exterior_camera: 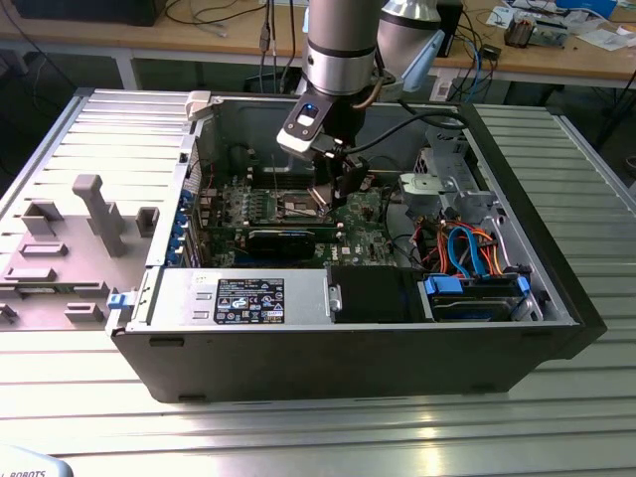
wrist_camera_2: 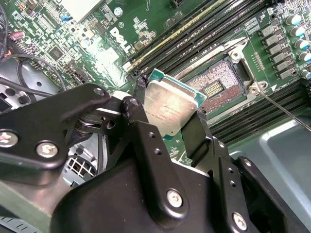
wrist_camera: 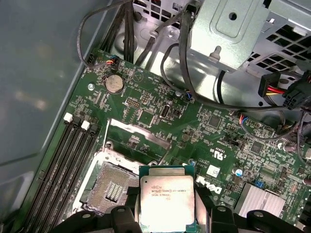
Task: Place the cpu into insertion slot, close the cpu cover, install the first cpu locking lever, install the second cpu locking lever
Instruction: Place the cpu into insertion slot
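Gripper (wrist_camera_2: 167, 121) is clamped on the cpu (wrist_camera_2: 172, 104) by two opposite edges. The chip is held off the board near the insertion slot (wrist_camera_2: 214, 90), not yet seated. The slot is seen uncovered, the cpu cover (wrist_camera: 141, 132) standing raised beyond it. Risk judged: slot contacts could be bent if the chip is lowered tilted or off-register. Counted: one cpu, one slot, one cover.

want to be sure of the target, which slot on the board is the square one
The insertion slot, beside the cpu in the gripper: square, silver-rimmed, dark centre. The memory slots are long, narrow and black.
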You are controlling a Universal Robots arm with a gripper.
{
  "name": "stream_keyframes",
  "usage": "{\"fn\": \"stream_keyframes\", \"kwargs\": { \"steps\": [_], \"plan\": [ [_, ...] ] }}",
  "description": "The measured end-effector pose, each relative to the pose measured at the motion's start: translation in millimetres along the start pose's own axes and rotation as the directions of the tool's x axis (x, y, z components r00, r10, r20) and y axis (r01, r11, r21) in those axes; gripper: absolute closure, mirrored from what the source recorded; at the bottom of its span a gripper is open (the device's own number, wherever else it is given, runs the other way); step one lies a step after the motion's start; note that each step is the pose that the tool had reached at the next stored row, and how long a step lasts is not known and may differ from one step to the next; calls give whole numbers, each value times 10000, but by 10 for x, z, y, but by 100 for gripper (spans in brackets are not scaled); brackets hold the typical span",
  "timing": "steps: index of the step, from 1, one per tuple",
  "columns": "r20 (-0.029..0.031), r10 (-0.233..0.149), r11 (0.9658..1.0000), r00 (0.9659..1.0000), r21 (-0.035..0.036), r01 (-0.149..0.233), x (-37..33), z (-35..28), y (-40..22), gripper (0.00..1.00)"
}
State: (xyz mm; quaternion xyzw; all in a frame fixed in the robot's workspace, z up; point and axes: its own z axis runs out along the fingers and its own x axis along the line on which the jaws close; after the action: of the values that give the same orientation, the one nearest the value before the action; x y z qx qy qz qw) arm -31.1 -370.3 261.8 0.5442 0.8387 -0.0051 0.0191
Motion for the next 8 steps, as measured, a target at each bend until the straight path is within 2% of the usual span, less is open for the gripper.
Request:
{"fn": "stream_keyframes", "kwargs": {
  "steps": [8],
  "plan": [
    [36,185,9998,9998,21,-185,0,2,0,46]
  ]
}}
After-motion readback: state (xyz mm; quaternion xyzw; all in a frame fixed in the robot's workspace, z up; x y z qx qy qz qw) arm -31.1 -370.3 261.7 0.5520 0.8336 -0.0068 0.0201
